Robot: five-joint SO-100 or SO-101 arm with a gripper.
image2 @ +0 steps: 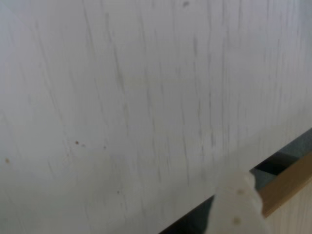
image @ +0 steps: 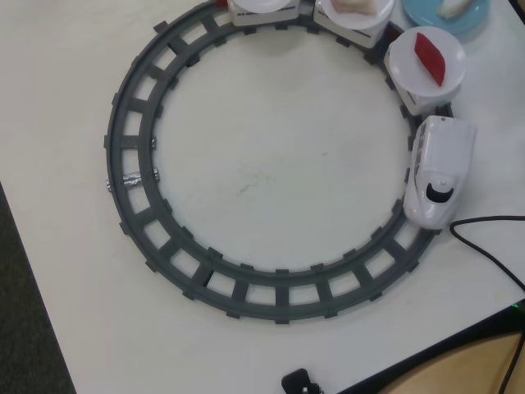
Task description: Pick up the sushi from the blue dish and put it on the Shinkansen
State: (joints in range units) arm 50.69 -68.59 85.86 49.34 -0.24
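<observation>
In the overhead view the light-blue dish point(image: 422, 11) is cut off by the top right edge, with a pale sushi piece point(image: 452, 6) on it. The white Shinkansen point(image: 439, 168) stands on the dark grey circular track point(image: 131, 156) at the right, nose toward the bottom. Behind it are cars topped with white plates: one point(image: 410, 49) carries a bright red piece point(image: 430, 57), another point(image: 361, 18) a pale piece. My gripper point(image2: 243, 214) shows only in the wrist view, as one pale blurred finger at the bottom over bare white table near its edge. Nothing shows in it.
A black cable point(image: 484, 246) runs along the table right of the train's nose. A small black object point(image: 299, 383) sits at the bottom table edge. A wooden edge point(image2: 287, 185) lies beyond the table. Dark floor lies at the left point(image: 25, 328).
</observation>
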